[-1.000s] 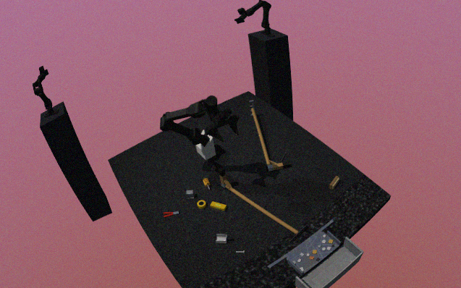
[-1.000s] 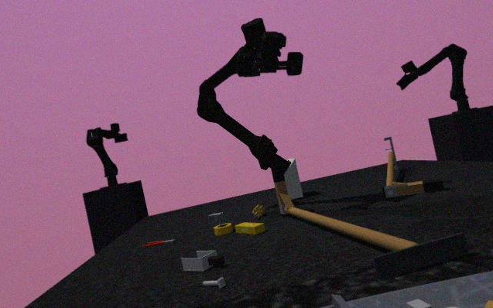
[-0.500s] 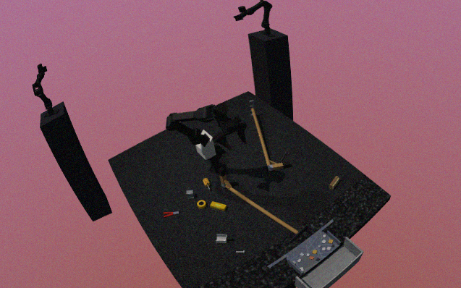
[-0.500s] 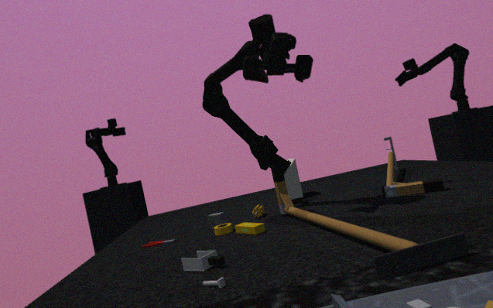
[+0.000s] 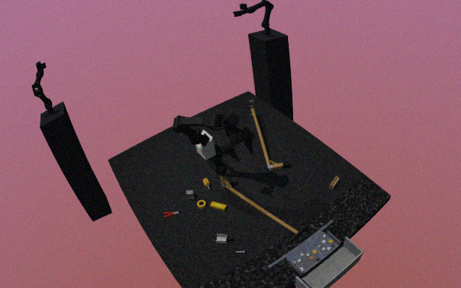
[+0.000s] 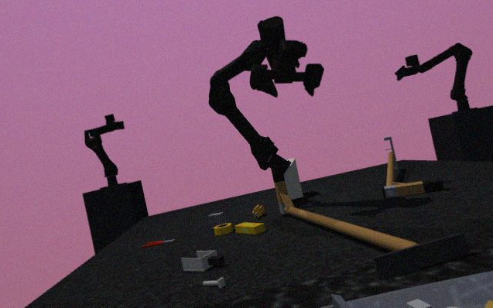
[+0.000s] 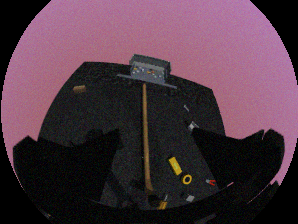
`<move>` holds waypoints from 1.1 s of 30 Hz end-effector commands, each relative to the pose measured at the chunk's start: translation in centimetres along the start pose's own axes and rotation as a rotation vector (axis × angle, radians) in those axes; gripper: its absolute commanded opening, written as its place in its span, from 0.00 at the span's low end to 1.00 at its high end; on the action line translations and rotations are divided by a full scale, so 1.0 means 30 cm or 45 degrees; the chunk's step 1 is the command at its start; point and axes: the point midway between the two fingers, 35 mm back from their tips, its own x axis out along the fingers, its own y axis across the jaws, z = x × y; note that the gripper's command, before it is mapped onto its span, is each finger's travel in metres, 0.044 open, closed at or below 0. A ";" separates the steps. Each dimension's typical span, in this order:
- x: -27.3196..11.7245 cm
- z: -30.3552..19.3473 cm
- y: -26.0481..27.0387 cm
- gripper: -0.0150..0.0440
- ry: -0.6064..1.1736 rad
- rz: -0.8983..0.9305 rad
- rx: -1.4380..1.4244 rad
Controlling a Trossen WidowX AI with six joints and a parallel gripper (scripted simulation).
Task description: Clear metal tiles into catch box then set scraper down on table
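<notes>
On the bench plate (image 5: pixel 300 257) (image 6: pixel 449 290) (image 7: pixel 142 75), tiles (image 5: pixel 314 252) (image 6: pixel 419 303) (image 7: pixel 150 72) lie beside the catch box (image 5: pixel 340 268) (image 7: pixel 150 61); the gripper (image 5: pixel 242 153) (image 6: pixel 293 95) (image 7: pixel 157 132) stands open.

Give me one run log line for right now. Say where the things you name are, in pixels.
gripper (image 6: pixel 293 94) (image 7: pixel 157 132): open, empty | long scraper (image 5: pixel 260 208) (image 6: pixel 352 229) (image 7: pixel 146 135): on table | tiles (image 5: pixel 314 252): on bench plate

Blk arm w/ chunky rounded joints; blk claw (image 5: pixel 244 155) (image 6: pixel 295 94) (image 7: pixel 157 132) w/ tapered, pointed fingers.

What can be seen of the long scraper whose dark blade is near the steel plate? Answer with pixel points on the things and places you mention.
The long wooden-handled scraper (image 5: pixel 262 208) (image 6: pixel 348 226) (image 7: pixel 146 135) lies on the dark table. Its straight tan shaft ends in a wide, flat, dark blade (image 6: pixel 422 255) beside the plate; a short angled grip with a grey joint forms the other end. No fingers hold it.
</notes>
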 end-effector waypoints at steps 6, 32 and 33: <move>0.136 -0.014 0.018 1.00 0.100 0.020 0.004; 0.525 -0.152 0.059 1.00 0.392 0.088 0.034; 0.540 -0.160 0.061 1.00 0.403 0.091 0.035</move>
